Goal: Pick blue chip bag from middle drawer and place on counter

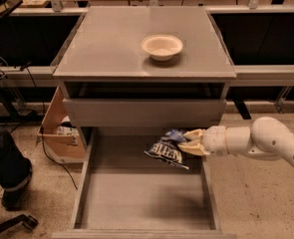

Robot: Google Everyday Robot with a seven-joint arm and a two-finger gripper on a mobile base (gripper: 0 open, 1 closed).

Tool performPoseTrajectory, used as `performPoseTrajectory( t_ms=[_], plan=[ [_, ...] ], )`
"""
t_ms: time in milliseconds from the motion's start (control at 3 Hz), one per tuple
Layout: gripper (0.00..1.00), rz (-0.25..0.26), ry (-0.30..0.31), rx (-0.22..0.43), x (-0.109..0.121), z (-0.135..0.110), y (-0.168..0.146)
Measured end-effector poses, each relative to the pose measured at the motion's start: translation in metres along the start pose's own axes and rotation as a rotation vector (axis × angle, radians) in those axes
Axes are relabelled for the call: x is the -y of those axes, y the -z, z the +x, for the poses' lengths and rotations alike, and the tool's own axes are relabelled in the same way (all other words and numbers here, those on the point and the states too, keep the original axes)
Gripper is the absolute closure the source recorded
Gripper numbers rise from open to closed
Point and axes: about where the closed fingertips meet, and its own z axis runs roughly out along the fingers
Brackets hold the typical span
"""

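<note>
The blue chip bag (166, 149), dark blue foil with white lettering, hangs from my gripper (188, 142), which is shut on its right edge. The bag is lifted above the floor of the open middle drawer (141, 198), close under the front panel of the drawer above. My white arm (256, 141) reaches in from the right. The grey counter (111, 49) tops the cabinet.
A white bowl (162, 46) sits near the counter's middle. The upper drawer's front panel (141, 112) juts out just above the bag. A cardboard box (59, 133) stands left of the cabinet. A person's leg and shoe (7, 173) are at the far left.
</note>
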Motion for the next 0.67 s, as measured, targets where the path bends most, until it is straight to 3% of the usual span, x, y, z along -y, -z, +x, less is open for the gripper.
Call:
performPoseTrajectory(
  t_ms=[333, 667],
  plan=[
    [1.0, -0.024, -0.01, 0.025, -0.005, -0.006, -0.007],
    [1.0, -0.043, 0.044, 0.073, -0.01, -0.047, 0.003]
  ],
)
